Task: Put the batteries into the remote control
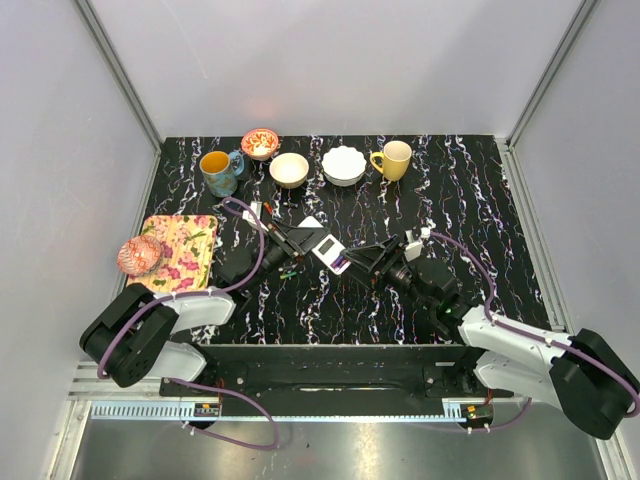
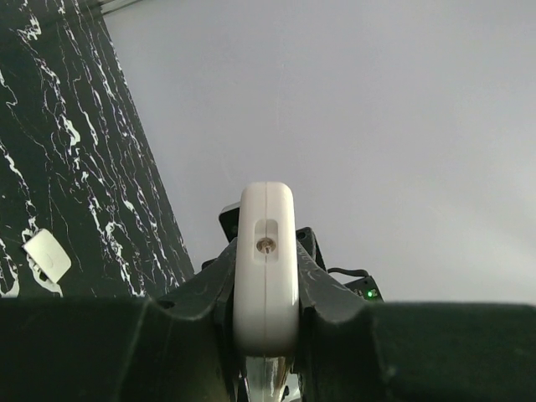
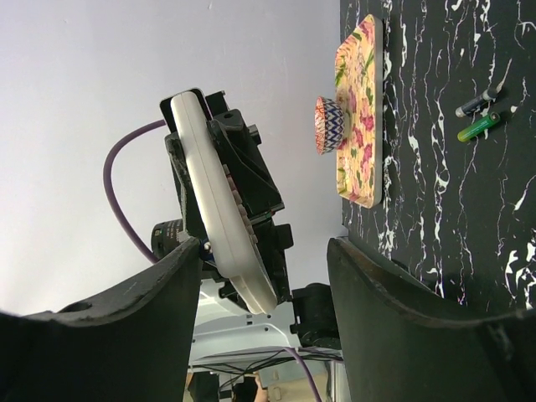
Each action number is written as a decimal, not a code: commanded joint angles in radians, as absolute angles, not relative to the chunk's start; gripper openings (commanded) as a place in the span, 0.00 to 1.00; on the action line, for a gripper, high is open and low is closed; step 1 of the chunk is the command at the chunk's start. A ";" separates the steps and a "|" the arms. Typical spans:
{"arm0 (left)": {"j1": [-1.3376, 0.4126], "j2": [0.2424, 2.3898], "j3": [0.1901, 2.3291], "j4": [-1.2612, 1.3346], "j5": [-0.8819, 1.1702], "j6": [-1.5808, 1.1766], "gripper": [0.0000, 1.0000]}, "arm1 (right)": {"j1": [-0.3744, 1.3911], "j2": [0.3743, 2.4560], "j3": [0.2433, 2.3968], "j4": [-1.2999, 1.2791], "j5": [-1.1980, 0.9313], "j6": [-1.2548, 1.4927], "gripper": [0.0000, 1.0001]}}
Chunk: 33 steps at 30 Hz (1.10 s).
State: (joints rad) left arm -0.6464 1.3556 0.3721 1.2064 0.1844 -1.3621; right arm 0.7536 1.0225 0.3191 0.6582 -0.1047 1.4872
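Right wrist: one remote control (image 3: 219, 209), two batteries (image 3: 483, 126).

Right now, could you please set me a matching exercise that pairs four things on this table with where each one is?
Things:
1 remote control
2 yellow mug
3 patterned bowl
4 green battery

Places:
A on the floral tray
B loose on the table
C clamped in the left gripper
D at the back, right of the white bowl

Pairs: 1-C, 2-D, 3-A, 4-B
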 commanded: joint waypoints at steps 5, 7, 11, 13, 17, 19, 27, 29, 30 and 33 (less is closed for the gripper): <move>-0.657 1.318 0.466 1.664 0.115 -1.394 0.00 | 0.759 1.058 0.311 0.615 -0.184 1.468 0.65; -0.657 1.319 0.471 1.664 0.110 -1.394 0.00 | 0.759 1.058 0.311 0.617 -0.186 1.468 0.65; -0.657 1.322 0.480 1.664 0.107 -1.394 0.00 | 0.759 1.058 0.308 0.615 -0.186 1.468 0.65; -0.657 1.324 0.489 1.664 0.101 -1.394 0.00 | 0.758 1.060 0.307 0.620 -0.186 1.468 0.65; -0.657 1.328 0.495 1.664 0.084 -1.393 0.00 | 0.759 1.060 0.305 0.624 -0.186 1.470 0.65; -0.657 1.328 0.492 1.664 0.071 -1.393 0.00 | 0.759 1.055 0.304 0.623 -0.184 1.470 0.65; -0.660 1.327 0.488 1.664 0.051 -1.401 0.00 | 0.759 1.072 0.311 0.608 -0.190 1.453 0.63; -0.660 1.325 0.486 1.664 0.049 -1.399 0.00 | 0.761 1.075 0.339 0.575 -0.201 1.434 0.59; -0.661 1.325 0.486 1.664 0.048 -1.401 0.00 | 0.761 1.077 0.350 0.531 -0.202 1.408 0.59; -0.661 1.325 0.483 1.664 0.041 -1.404 0.00 | 0.762 1.075 0.386 0.457 -0.196 1.368 0.55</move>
